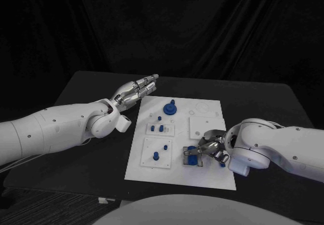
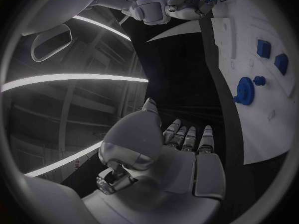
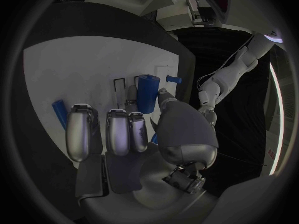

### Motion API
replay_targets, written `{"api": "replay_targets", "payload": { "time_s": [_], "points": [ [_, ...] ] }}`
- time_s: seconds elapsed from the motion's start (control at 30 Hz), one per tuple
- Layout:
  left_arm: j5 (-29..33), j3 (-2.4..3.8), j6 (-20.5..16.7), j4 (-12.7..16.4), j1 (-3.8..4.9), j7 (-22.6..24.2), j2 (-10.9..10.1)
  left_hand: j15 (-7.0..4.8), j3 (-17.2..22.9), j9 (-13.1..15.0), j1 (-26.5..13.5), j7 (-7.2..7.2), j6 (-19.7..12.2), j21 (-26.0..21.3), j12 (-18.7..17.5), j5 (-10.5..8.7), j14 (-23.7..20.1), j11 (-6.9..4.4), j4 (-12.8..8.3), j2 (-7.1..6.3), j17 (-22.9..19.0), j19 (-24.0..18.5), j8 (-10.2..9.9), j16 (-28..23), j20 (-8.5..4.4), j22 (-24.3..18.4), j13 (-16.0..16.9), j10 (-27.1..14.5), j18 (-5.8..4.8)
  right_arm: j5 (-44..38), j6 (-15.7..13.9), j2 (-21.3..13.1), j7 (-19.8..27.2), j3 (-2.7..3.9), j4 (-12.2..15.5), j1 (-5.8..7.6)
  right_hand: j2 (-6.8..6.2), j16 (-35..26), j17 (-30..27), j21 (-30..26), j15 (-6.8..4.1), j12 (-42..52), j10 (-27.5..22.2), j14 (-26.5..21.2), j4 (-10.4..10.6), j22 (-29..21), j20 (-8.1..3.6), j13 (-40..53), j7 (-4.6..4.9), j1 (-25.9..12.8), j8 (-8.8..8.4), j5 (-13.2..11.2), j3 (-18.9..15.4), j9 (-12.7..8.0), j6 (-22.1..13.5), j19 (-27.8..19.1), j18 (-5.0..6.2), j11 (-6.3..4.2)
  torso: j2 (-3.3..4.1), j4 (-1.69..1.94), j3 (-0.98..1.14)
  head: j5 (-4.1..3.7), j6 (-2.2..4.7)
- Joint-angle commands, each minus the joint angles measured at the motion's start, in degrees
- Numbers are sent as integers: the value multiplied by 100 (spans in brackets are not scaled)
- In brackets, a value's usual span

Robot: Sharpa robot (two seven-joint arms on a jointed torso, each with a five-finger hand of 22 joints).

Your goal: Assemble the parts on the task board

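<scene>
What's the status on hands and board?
Left hand open, hovering flat off the task board's far left edge. Right hand over the board's near right, thumb against a blue cylinder part; grip unclear. Blue gear seated, nothing in the way.

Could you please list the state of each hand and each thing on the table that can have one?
left hand: open, fingers straight, holding nothing, beside the board's far left edge.
right hand: over the board's near right part, fingers at a blue cylinder; grip unclear.
blue cylinder: lying on the board.
blue gear: seated on the board.
task board: flat on the table.
</scene>
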Motion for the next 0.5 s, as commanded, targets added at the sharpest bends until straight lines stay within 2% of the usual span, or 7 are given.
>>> {"api": "replay_targets", "payload": {
  "time_s": [0.03, 0.5],
  "points": [
    [-3, 6, 77, 4, -8, 41, 6, 32, 41, 6, 57, 29, 25, -15, -20, 31, -3, 24, 1, -6, -7, 9, 36, -21, 49, -4, -5, 1, 28, -18, 131, 3, -229, -24, -24, -39, -13, -26, -13, -32, 41, 15, 596, 321, -9, 1223, 37, 1509, -3, -46, -42, -44, -44, -24, -42, 192, 77, 50, 1, 2, 0, 1, 1],
    [-3, 6, 114, -7, -11, 9, 10, 66, 51, 6, 72, 36, 25, -12, -20, 49, -3, 31, 2, -5, -7, 12, 39, -21, 70, -1, -5, 1, 20, -130, 82, -2, -218, -24, -56, -39, -44, -35, -33, -60, 42, 15, 596, 319, 85, 1216, 39, 1509, -4, -110, -24, -155, -186, -54, -35, 183, 83, 50, 1, -2, 1, 3, 1]
  ]
}}
